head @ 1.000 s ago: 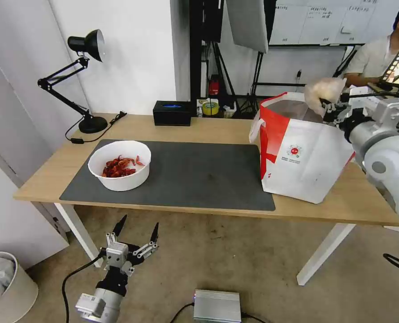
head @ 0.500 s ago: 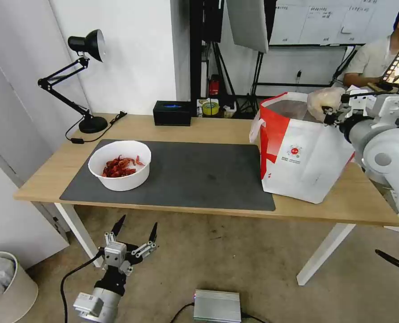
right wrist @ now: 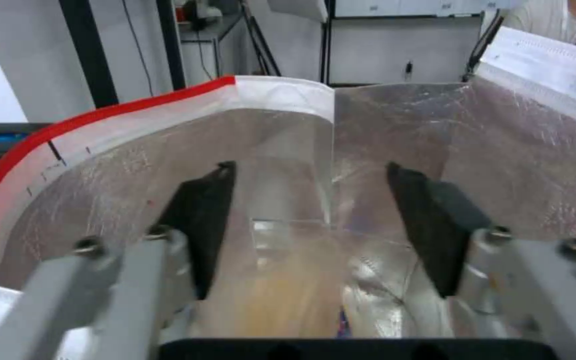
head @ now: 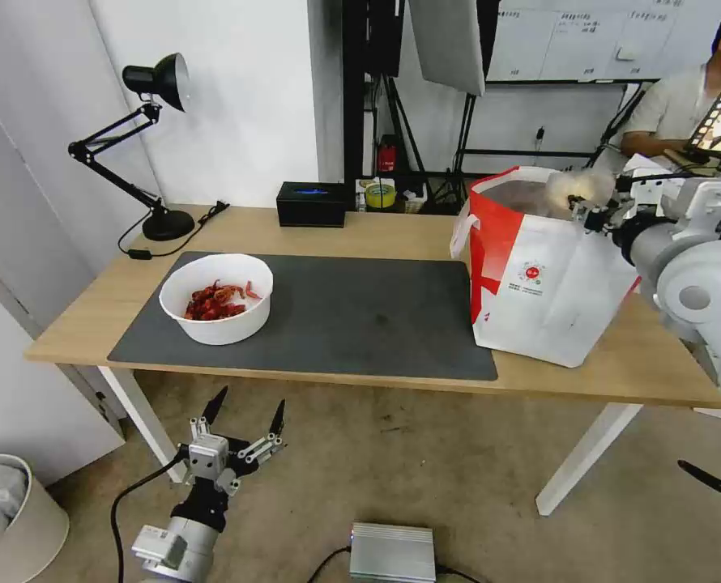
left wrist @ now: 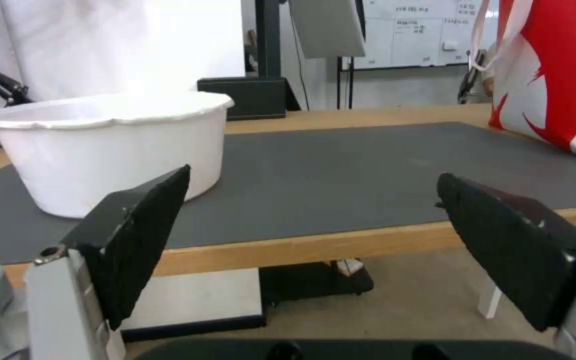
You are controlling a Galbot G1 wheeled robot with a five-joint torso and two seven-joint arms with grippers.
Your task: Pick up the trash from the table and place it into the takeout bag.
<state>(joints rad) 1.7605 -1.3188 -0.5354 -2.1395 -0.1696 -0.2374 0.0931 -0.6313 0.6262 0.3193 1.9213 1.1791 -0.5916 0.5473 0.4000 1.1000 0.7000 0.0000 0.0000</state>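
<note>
The takeout bag (head: 543, 279) stands on the right of the table (head: 393, 231), white with red side panels and foil lining (right wrist: 435, 145). My right gripper (head: 589, 212) is at the bag's open top, open (right wrist: 309, 169). The small clear yellowish bag (head: 575, 186) is loose between and below the spread fingers (right wrist: 288, 285), over the bag's inside. The white bowl of red crayfish shells (head: 216, 309) sits on the left of the dark grey mat (head: 352, 316). My left gripper (head: 243, 425) is open in front of the table's front edge, facing the bowl (left wrist: 108, 150) with nothing between its fingers (left wrist: 311, 210).
A black desk lamp (head: 156, 89) and a black rectangular box (head: 312, 203) stand along the table's back edge. A white bin (head: 8, 518) is on the floor at the left and a silver box (head: 393, 555) lies on the floor in front.
My right gripper has sunk from above the takeout bag down to its rim, and the small yellowish bag has dropped lower with it. The left arm has barely moved.
</note>
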